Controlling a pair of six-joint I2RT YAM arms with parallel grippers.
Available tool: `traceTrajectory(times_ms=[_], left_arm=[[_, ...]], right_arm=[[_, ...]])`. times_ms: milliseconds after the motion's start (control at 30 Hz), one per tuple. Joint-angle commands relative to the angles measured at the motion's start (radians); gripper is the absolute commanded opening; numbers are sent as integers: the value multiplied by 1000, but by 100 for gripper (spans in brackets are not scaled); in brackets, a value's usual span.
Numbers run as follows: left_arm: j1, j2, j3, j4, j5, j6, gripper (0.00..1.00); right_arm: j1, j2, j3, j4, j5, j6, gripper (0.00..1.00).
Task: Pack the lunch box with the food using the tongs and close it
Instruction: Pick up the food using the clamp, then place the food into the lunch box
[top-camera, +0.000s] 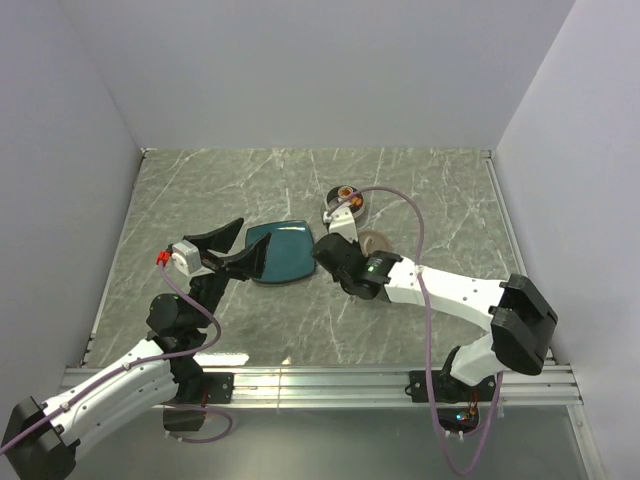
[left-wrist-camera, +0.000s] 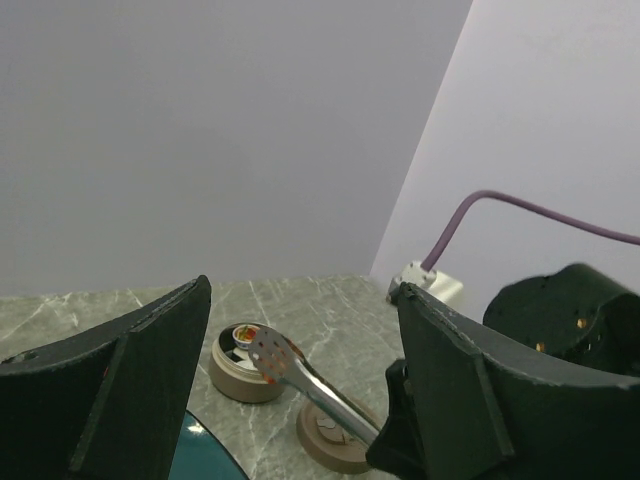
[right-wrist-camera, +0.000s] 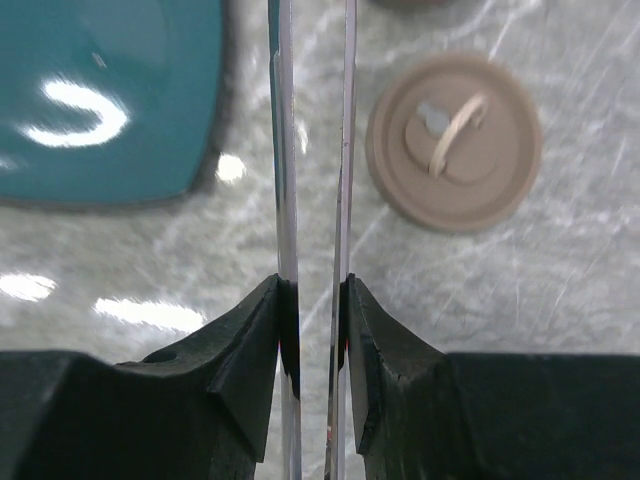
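Observation:
The lunch box (top-camera: 345, 204) is a small round tin behind the teal plate, with food (left-wrist-camera: 243, 336) lying inside it (left-wrist-camera: 238, 372). My right gripper (top-camera: 338, 234) (right-wrist-camera: 313, 300) is shut on the tongs (right-wrist-camera: 285, 150), squeezing their two thin arms close together. The tongs' perforated head (left-wrist-camera: 268, 355) hovers over the tin's near rim, and orange-red shows through its holes. The tan lid (top-camera: 375, 243) (right-wrist-camera: 453, 142) (left-wrist-camera: 335, 440) lies flat on the table to the right of the tongs, knob up. My left gripper (top-camera: 228, 250) (left-wrist-camera: 305, 290) is open with nothing in it, left of the plate.
A square teal plate (top-camera: 282, 252) (right-wrist-camera: 100, 100) lies between the two grippers, bare of food where it shows. A purple cable (top-camera: 400, 200) arcs over the right arm. White walls close in the marble table on three sides.

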Motion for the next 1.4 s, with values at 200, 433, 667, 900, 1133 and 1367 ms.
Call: traceTrajectory(times_ms=[200,433,667,900,1133,1367], left_arm=[[5,-6,-4,11,-30,19,82],[5,-3,-4,9,-45,30,82],[7,9,-4,12,-53,34,82],[7,17,-4,14,-57,39,82],[8,24,-3,14,-60,42,82],[10,34,-1,17,-59,40,81]], right_arm=[[-137,7,128,92,0,-125,31],[-215,60,140,127,-60,-158,31],[-251,103,131,147,-89,-165,31],[-281,128,119,169,-102,-172,31],[-294,162,126,170,-119,-172,32],[-295,153,116,172,-117,-169,42]])
